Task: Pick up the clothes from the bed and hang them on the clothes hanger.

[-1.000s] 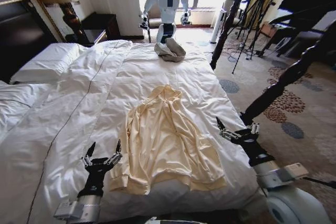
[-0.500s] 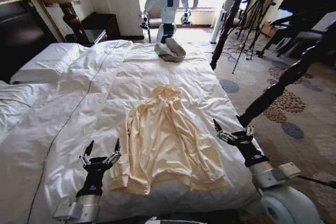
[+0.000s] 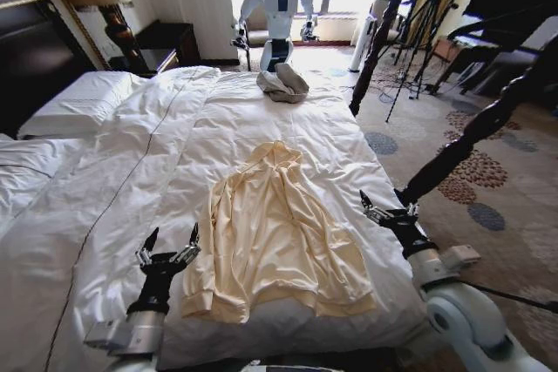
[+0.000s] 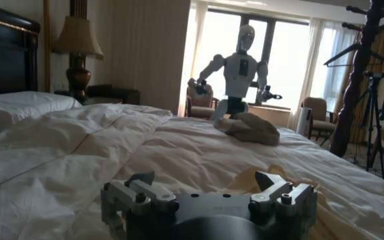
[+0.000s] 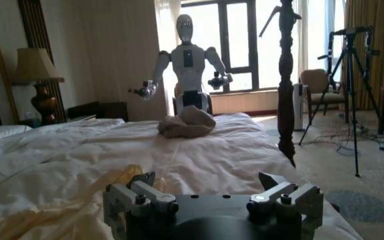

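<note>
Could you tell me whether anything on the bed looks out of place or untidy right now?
The cream shirt lies rumpled and slightly askew on the bed, and a grey cloth bundle sits crumpled at its far edge. Both open grippers, left and right, flank the shirt without touching it.

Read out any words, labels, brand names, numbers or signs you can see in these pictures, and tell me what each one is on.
None: no readable text stands on anything here.
The shirt is plain cream-yellow with no print or tag showing.
The white duvet of the bed bears no lettering.
The left pincer and right pincer, both open over the bed's near end, carry no legible marking.
The white humanoid robot by the window shows a dark chest panel, no readable characters.
</note>
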